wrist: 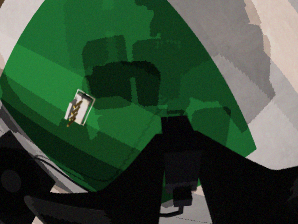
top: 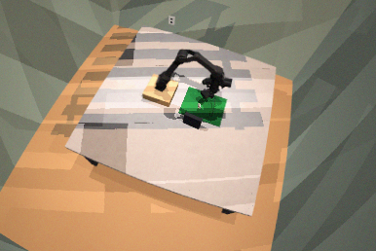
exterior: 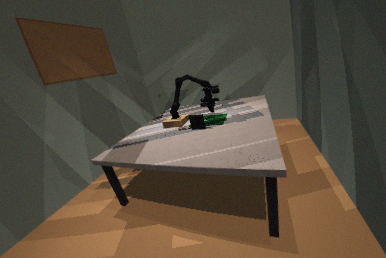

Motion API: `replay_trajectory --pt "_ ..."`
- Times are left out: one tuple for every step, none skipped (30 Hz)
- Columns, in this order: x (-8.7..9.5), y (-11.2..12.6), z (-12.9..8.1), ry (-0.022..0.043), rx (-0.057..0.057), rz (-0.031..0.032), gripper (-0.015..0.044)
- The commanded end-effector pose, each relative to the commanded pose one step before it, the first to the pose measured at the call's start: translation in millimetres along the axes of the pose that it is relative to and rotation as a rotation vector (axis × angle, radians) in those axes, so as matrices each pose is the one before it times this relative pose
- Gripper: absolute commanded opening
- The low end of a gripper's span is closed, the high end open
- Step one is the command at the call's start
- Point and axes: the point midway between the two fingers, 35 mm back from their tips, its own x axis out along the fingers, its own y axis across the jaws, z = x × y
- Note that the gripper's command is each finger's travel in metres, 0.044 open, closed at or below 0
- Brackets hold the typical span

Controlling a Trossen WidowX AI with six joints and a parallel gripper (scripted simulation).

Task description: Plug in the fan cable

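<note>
My gripper [wrist: 176, 138] hung over the green board [wrist: 127, 43], fingers drawn narrow and clamped on the dark fan plug [wrist: 180, 163] above the board's far part, white four-pin header [wrist: 79, 108] off to the plug's left, black fan [top: 193, 122] beside the board.

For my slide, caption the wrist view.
Black hand shut on the dark fan plug above the green circuit board, small white header to one side.
</note>
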Motion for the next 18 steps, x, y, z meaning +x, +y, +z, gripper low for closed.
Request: replay_trajectory --pt "-0.43 21.73 -1.55 -0.00357 0.1376 0.00165 0.0000" --pt "0.01 5.09 -0.89 0.00011 0.0348 0.00046 0.0000" --pt "0.04 5.06 -0.97 0.00012 0.0348 0.00045 0.0000" --pt "0.07 5.02 -1.05 0.00012 0.0348 0.00044 0.0000" --pt "0.10 4.99 -1.12 0.00012 0.0348 0.00043 0.0000" --pt "0.12 4.95 -1.20 0.00012 0.0348 0.00042 0.0000" --pt "0.15 4.91 -1.28 0.00012 0.0348 0.00041 0.0000" --pt "0.18 4.87 -1.35 0.00012 0.0348 0.00040 0.0000" --pt "0.21 4.83 -1.42 0.00012 0.0348 0.00039 0.0000" --pt "0.24 4.78 -1.50 0.00012 0.0348 0.00038 0.0000" --pt "0.27 4.74 -1.57 0.00012 0.0348 0.00037 0.0000" --pt "0.30 4.69 -1.64 0.00012 0.0348 0.00037 0.0000" --pt "0.33 4.65 -1.71 0.00012 0.0348 0.00036 0.0000" --pt "0.36 4.60 -1.77 0.00012 0.0348 0.00035 0.0000" --pt "0.32 3.78 -1.53 0.00010 0.0289 0.00028 0.0000" --pt "0.20 2.25 -0.96 0.00006 0.0173 0.00017 0.0000" --pt "0.07 0.74 -0.33 0.00002 0.0058 0.00006 0.0000" --pt "0.00 0.00 0.00 0.00000 0.0000 0.00000 0.0000"
